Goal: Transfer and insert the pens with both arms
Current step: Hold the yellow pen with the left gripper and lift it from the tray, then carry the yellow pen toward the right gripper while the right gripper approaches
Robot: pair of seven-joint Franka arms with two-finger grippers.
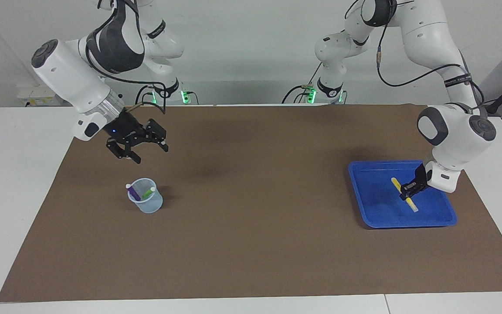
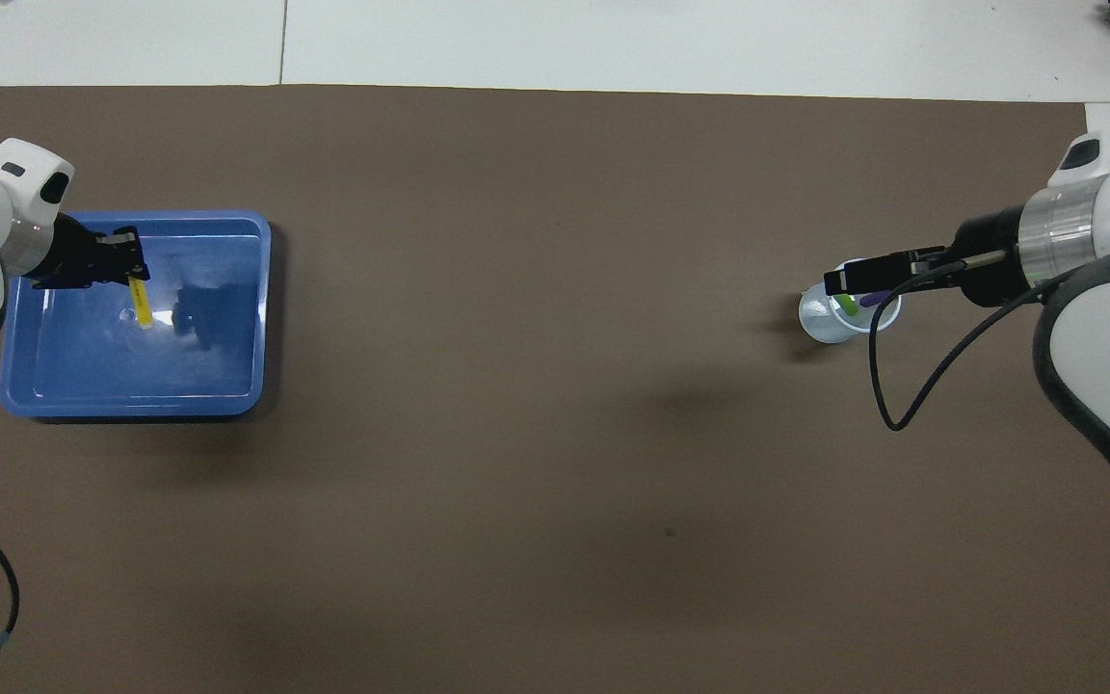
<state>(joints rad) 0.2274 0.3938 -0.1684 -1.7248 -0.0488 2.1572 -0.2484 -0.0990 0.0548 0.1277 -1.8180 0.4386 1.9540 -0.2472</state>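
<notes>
The yellow pen (image 1: 411, 204) is held slanted over the blue tray (image 1: 375, 207) at the left arm's end of the table. My left gripper (image 1: 409, 192) is over the tray and shut across the pen's middle; in the overhead view the gripper (image 2: 131, 265) covers the pen's upper end (image 2: 142, 306). The purple pen (image 1: 133, 191) and the green pen (image 1: 149, 192) stand in a clear plastic cup (image 1: 147, 205) at the right arm's end. My right gripper (image 1: 150, 155) hangs open and empty in the air over the cup (image 2: 820, 323).
A brown mat (image 1: 251, 226) covers most of the white table. The tray (image 2: 218, 386) is empty. A black cable (image 2: 887, 405) loops from the right arm above the mat near the cup.
</notes>
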